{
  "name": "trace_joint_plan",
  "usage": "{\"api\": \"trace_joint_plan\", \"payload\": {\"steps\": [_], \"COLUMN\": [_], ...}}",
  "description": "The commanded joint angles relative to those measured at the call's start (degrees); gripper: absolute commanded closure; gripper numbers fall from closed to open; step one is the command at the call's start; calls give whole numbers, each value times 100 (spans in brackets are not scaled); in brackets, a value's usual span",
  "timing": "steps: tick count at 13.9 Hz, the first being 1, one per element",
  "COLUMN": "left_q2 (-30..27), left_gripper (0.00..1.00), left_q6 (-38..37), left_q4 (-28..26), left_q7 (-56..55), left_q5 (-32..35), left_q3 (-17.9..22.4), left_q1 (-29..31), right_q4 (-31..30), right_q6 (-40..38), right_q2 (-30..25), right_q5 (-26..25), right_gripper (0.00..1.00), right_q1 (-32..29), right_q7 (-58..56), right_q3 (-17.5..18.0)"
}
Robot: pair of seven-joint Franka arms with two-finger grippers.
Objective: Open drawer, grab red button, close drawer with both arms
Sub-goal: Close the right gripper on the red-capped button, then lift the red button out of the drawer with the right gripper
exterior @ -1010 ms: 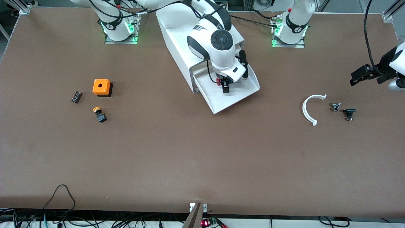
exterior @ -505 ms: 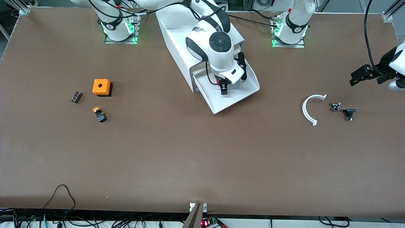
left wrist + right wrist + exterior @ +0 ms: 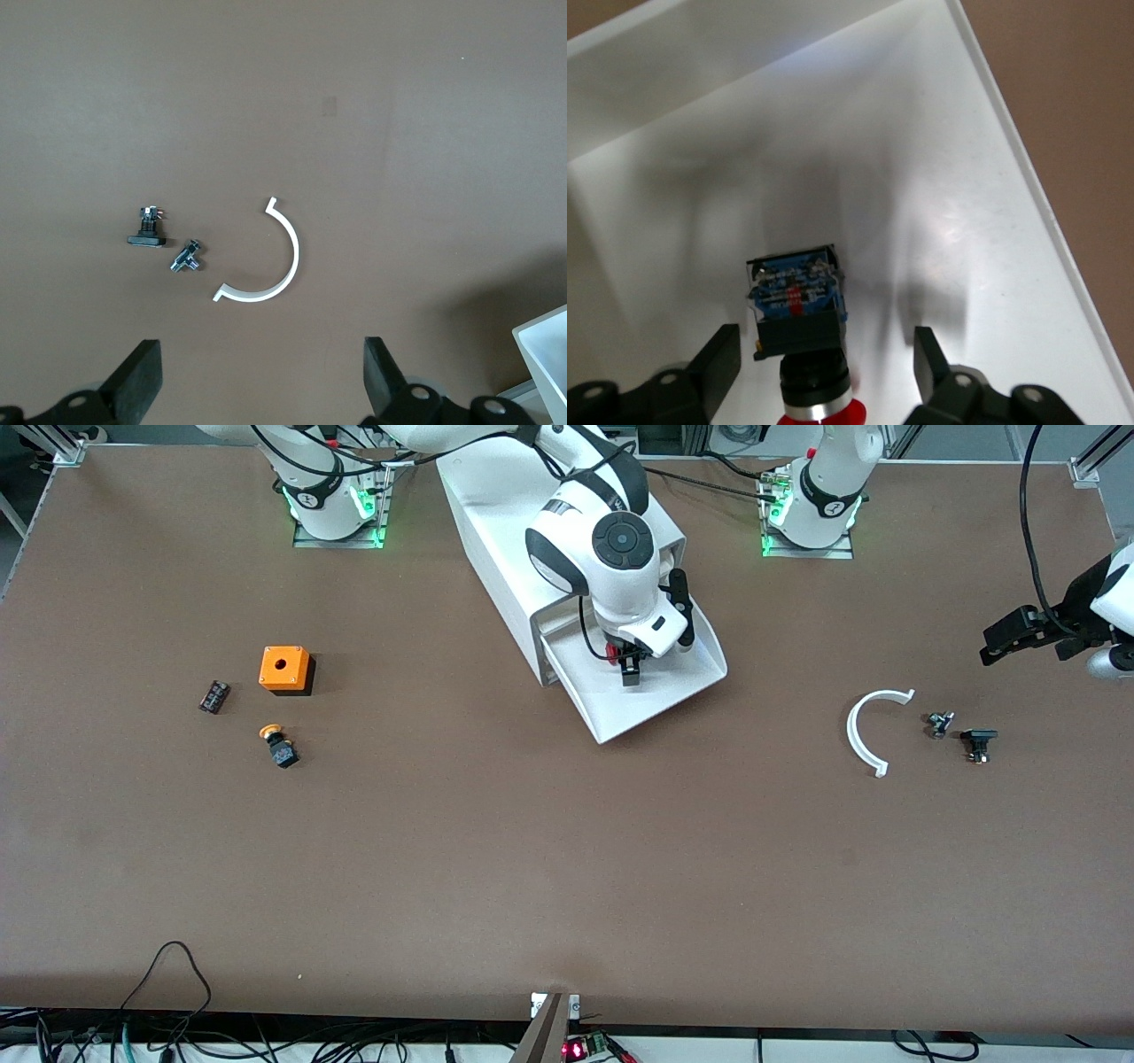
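The drawer point(image 3: 660, 701) stands pulled out of the white cabinet point(image 3: 496, 522) at the table's middle. My right gripper point(image 3: 631, 670) reaches down into it. In the right wrist view the button point(image 3: 799, 332) lies on the drawer floor point(image 3: 921, 177), its red cap toward the camera. It lies between the fingers point(image 3: 722, 359) of my right gripper point(image 3: 824, 365), which stand open with a gap on each side. My left gripper point(image 3: 992, 645) waits open above the table at the left arm's end; its fingers point(image 3: 142, 379) hold nothing.
A white arc point(image 3: 859, 735) and two small dark parts point(image 3: 939, 724) point(image 3: 978, 742) lie under the left gripper. At the right arm's end sit an orange cube point(image 3: 285, 669), an orange-capped button point(image 3: 278, 746) and a small black part point(image 3: 213, 696).
The right wrist shifted slightly over the drawer and came back, staying over the button. The left arm has not moved.
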Motion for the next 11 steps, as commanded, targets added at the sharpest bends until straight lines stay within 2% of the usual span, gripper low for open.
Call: {"api": "trace_joint_plan", "payload": {"steps": [1, 4, 6, 9, 11], "left_q2": [104, 104, 104, 104, 104], "left_gripper": [0, 0, 0, 0, 0], "left_q6": [-83, -75, -74, -74, -74], "left_q4": [196, 196, 196, 196, 196], "left_q7": [-50, -67, -58, -6, -6], "left_q5": [172, 172, 172, 172, 172], "left_q3": [-4, -4, -4, -4, -4], "left_q1": [-37, -37, -37, -37, -37], "right_q4": [245, 254, 254, 271, 464], "right_q6": [-56, 40, 67, 67, 15], "right_q2": [140, 140, 140, 105, 62], "right_q5": [71, 71, 71, 54, 63], "right_gripper": [39, 54, 60, 68, 68], "right_q1": [89, 177, 204, 151, 116], "right_q7": [-10, -18, -10, -10, -10], "right_q3": [-23, -129, -129, -103, -120]}}
